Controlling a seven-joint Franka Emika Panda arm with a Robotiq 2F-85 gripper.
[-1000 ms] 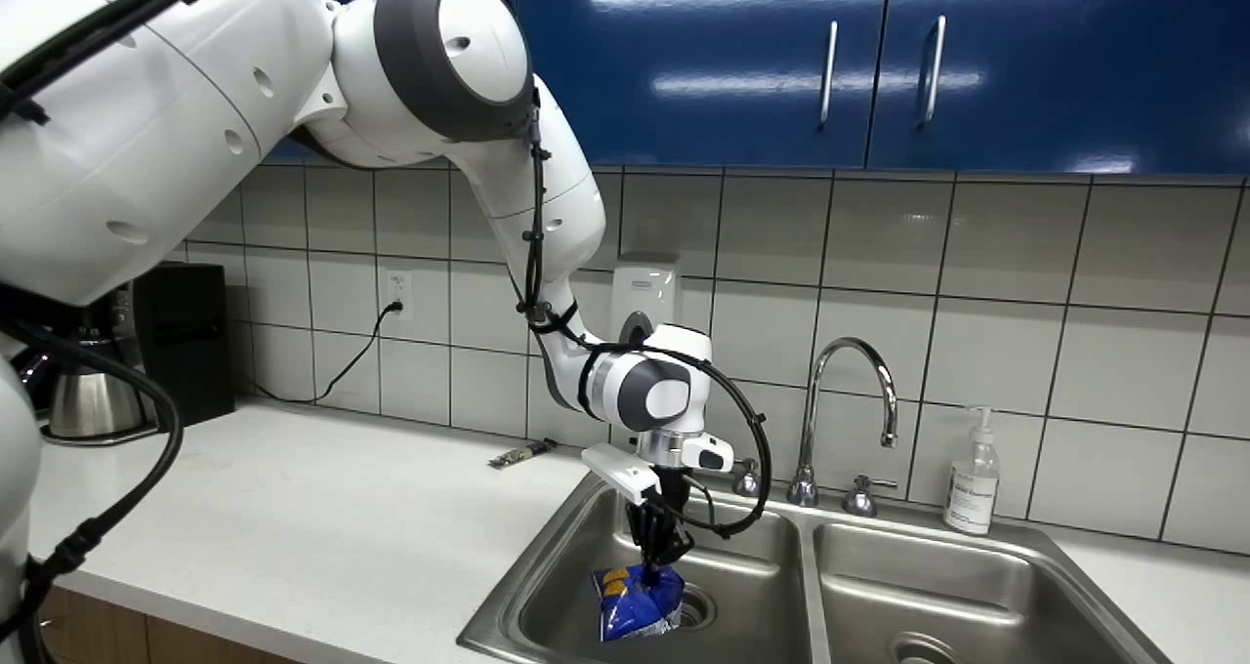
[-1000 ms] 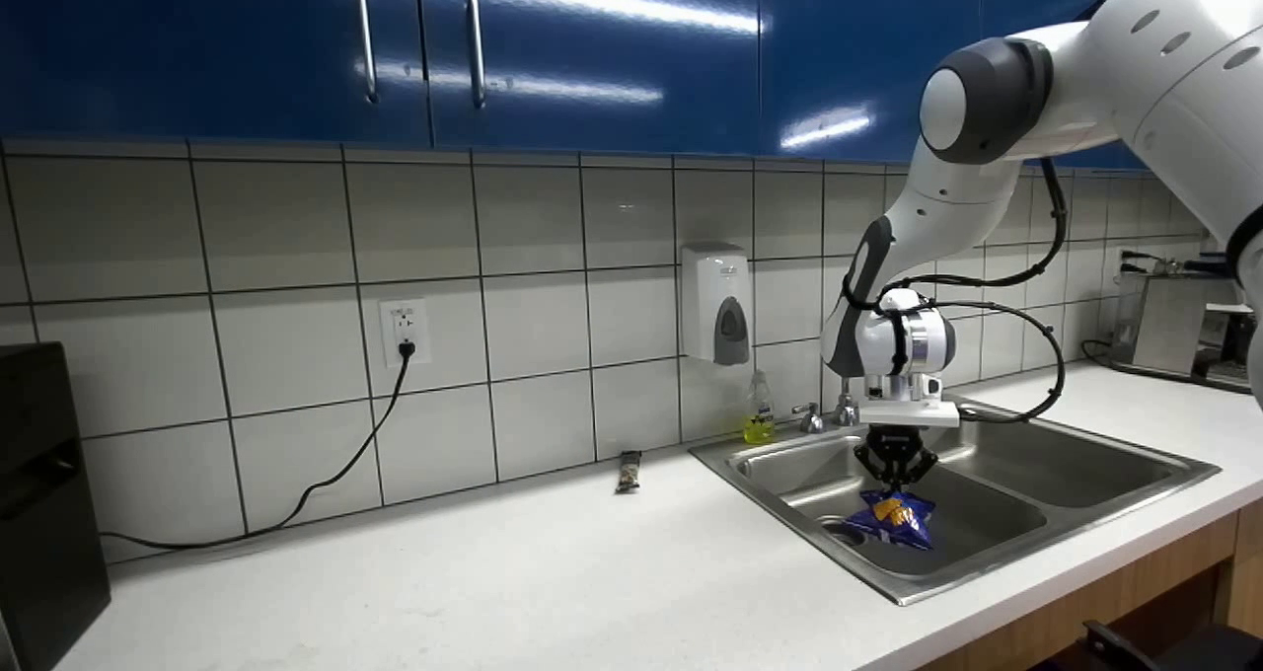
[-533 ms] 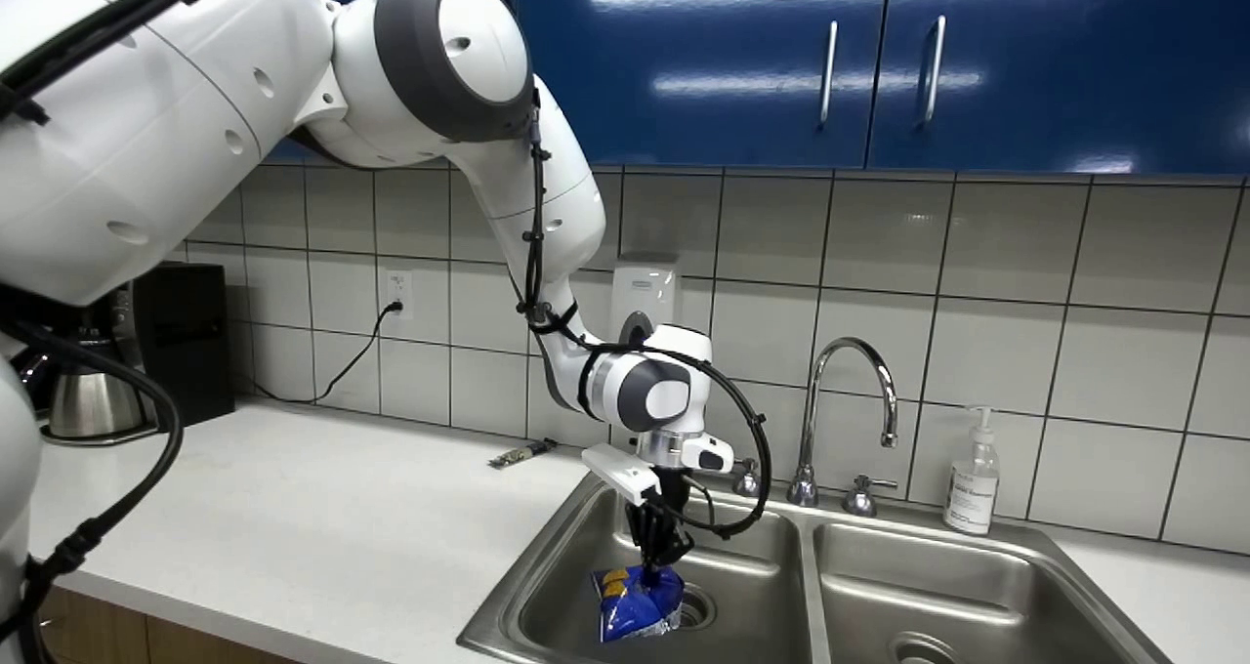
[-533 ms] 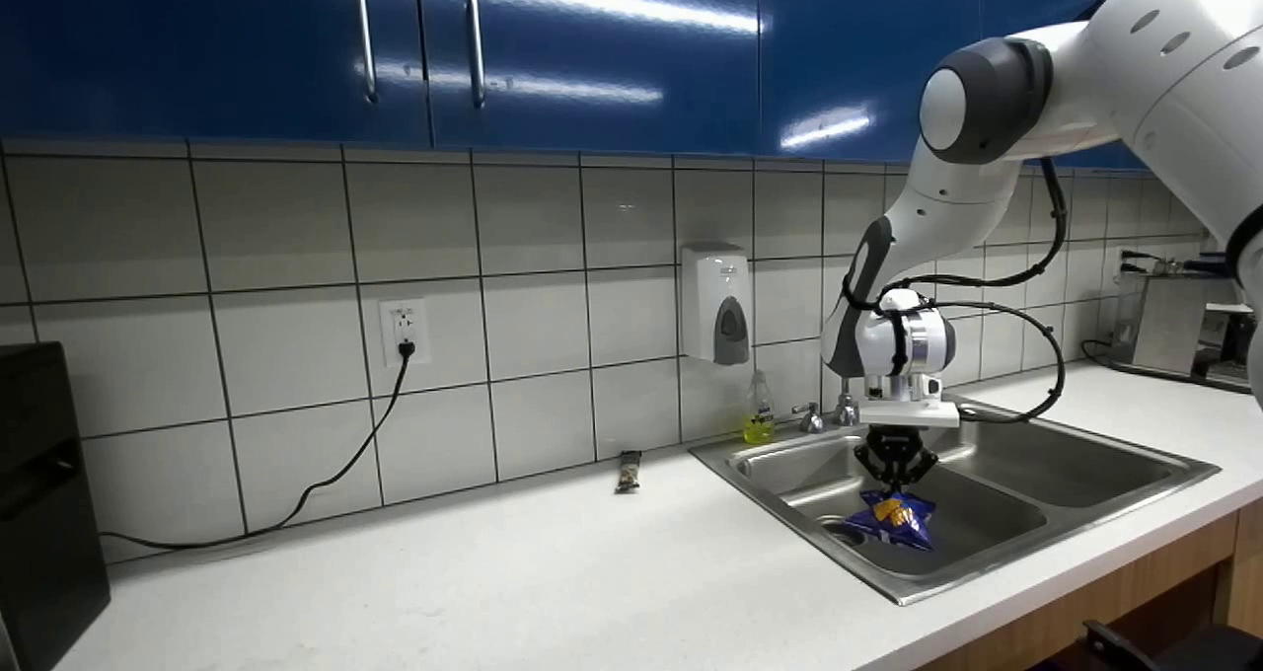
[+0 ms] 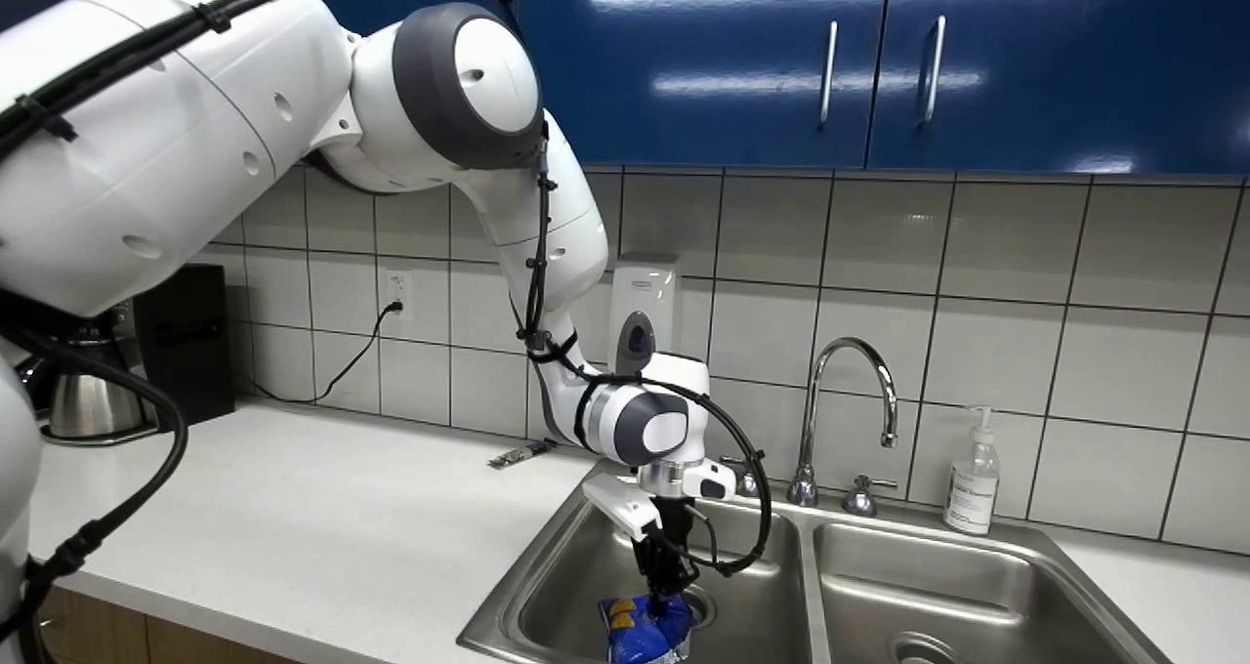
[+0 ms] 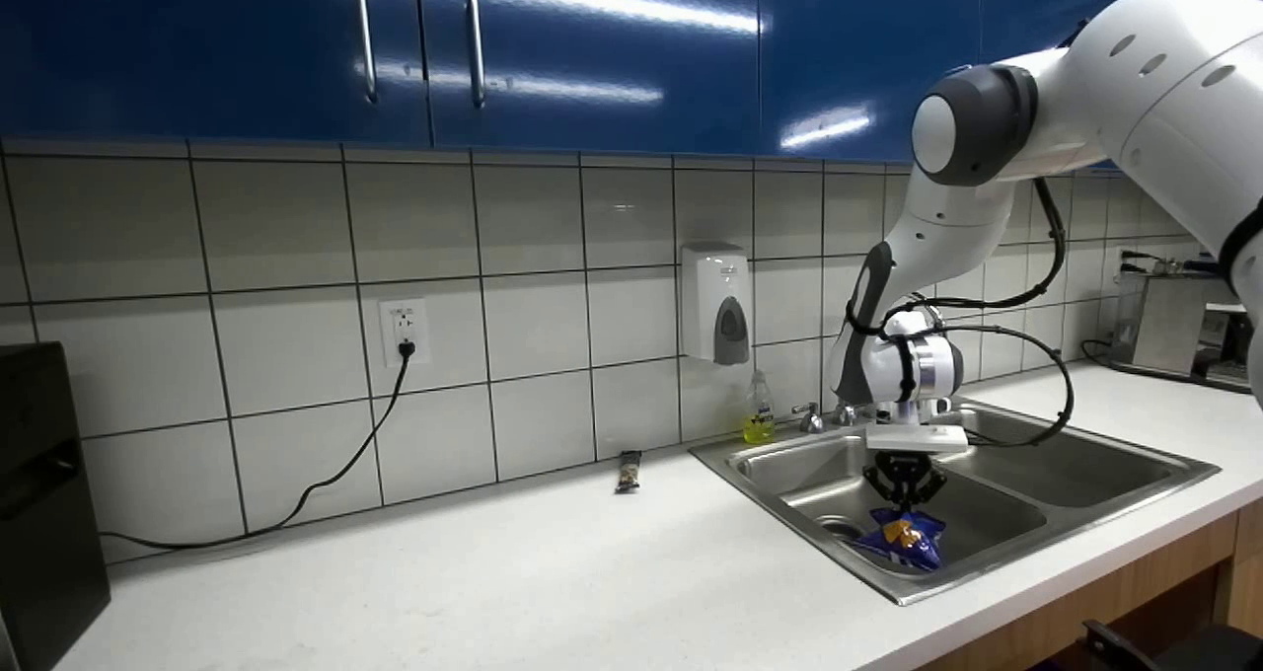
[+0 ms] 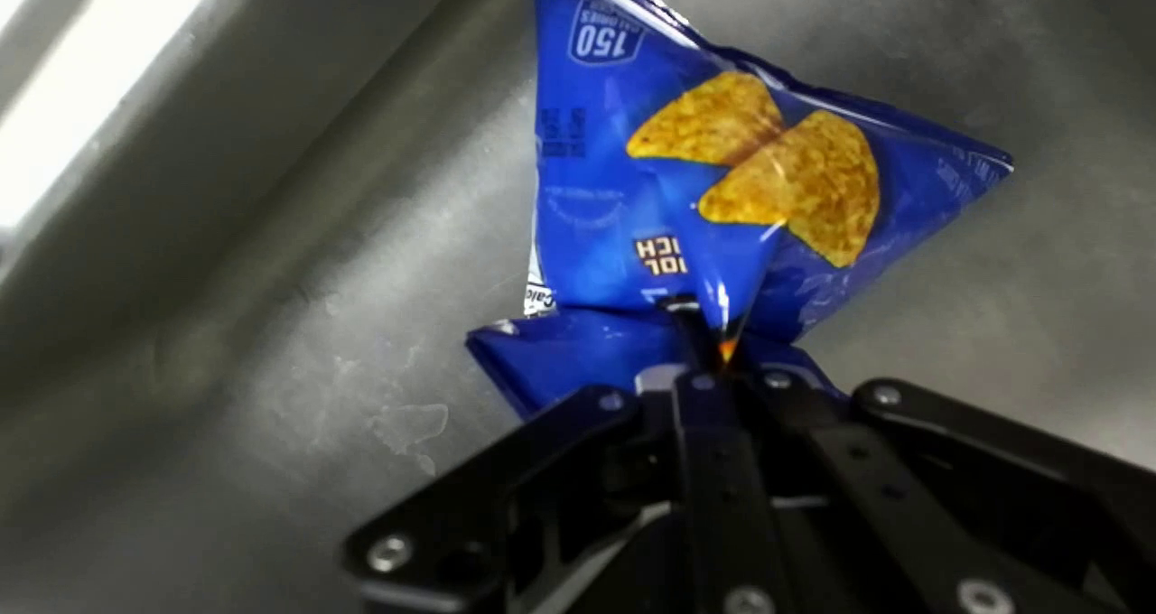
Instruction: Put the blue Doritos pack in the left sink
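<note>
The blue Doritos pack is pinched in my gripper, which points down inside the left sink. In an exterior view the pack hangs below the fingertips, low in the left sink near its drain. In the wrist view the fingers are shut on a fold in the pack's middle, and the pack shows its chip picture. The steel of the left sink lies around it. I cannot tell whether the pack touches the sink floor.
The right sink lies past the divider, with the faucet behind. A soap bottle stands at the back right rim. A soap dispenser hangs on the wall. A small wrapped bar lies on the counter.
In the last half second my gripper and the pack have moved down, deeper into the left sink. Before that they were still. The gripper stays shut on the pack.
</note>
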